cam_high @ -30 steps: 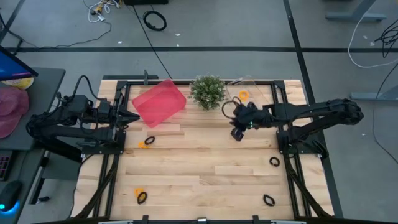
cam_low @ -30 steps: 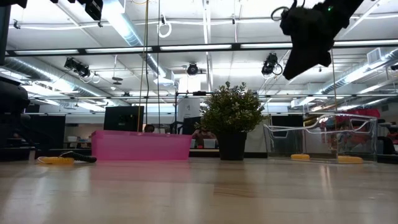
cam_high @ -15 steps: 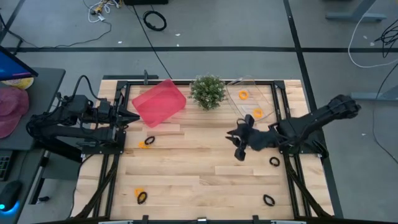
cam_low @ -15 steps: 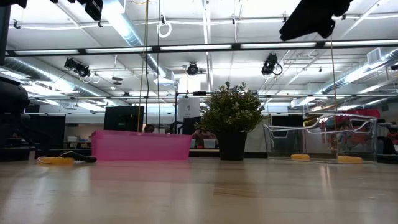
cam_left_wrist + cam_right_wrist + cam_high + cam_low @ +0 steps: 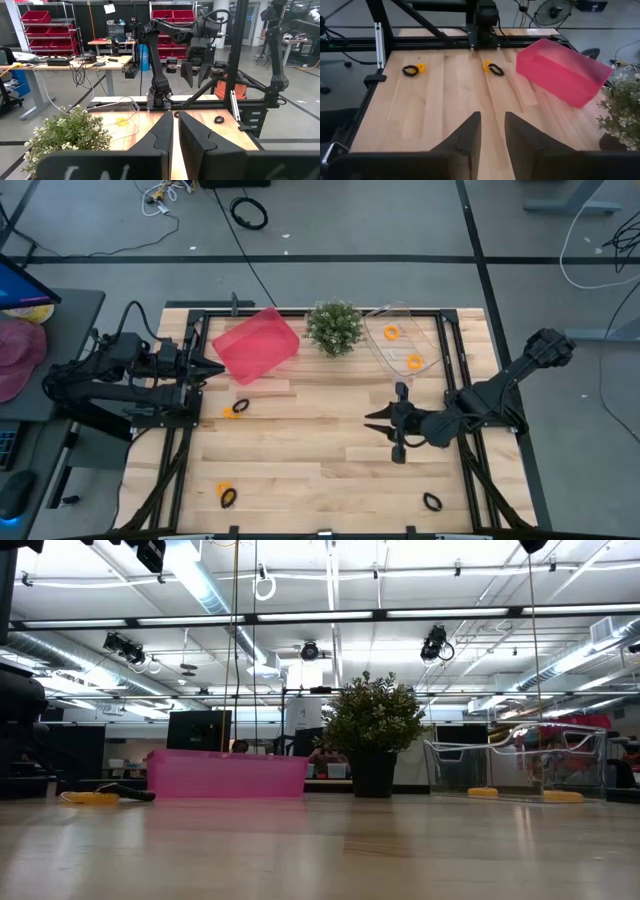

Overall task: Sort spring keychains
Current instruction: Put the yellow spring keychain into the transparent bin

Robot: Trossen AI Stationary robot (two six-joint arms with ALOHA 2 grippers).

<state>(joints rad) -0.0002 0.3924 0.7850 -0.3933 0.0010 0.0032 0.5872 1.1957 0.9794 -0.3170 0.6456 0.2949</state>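
The spring keychains are tiny coils. Two orange ones (image 5: 391, 332) (image 5: 414, 362) lie in the clear bin (image 5: 400, 315). An orange and black pair (image 5: 236, 409) and a second pair (image 5: 227, 496) lie on the wood, also in the right wrist view (image 5: 492, 67) (image 5: 412, 70). A black one (image 5: 432, 502) lies near the front edge, another (image 5: 218, 119) by the right frame. My right gripper (image 5: 381, 432) hangs open above the table's right half, pointing toward the left edge, nothing between its fingers (image 5: 470, 132). My left gripper (image 5: 218, 367) waits shut at the left edge.
A pink bin (image 5: 256, 345) stands tilted at the far left beside a potted plant (image 5: 334, 326). Black frame rails (image 5: 468, 470) run along both sides. Bare wood (image 5: 320, 460) stretches across the middle and front.
My right gripper has swung from over the clear bin toward the table's near edge, rising out of the low view and rolling as it went. Its finger gap looks the same. With the arm gone, both orange keychains in the clear bin show.
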